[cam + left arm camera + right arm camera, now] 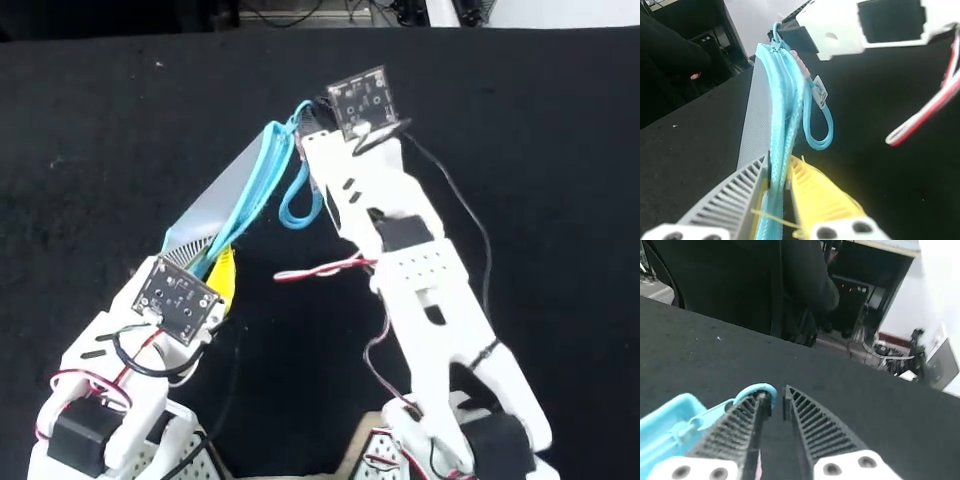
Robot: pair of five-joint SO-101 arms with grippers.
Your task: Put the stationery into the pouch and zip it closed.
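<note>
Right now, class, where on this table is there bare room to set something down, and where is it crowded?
Free: the wide table stretch right of the right arm, and the far corner left of the pouch. Crowded: the middle, where left gripper and right gripper meet the pouch's ends, with wires crossing the gap between arms.

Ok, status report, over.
Left gripper clamped on pouch end. Right gripper at zipper pull. Zip looks shut. Strap loop dangling between arms.

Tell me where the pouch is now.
High view: the pouch spans diagonally left of centre, its near end clamped in the left claw, its far end at the right claw.
</note>
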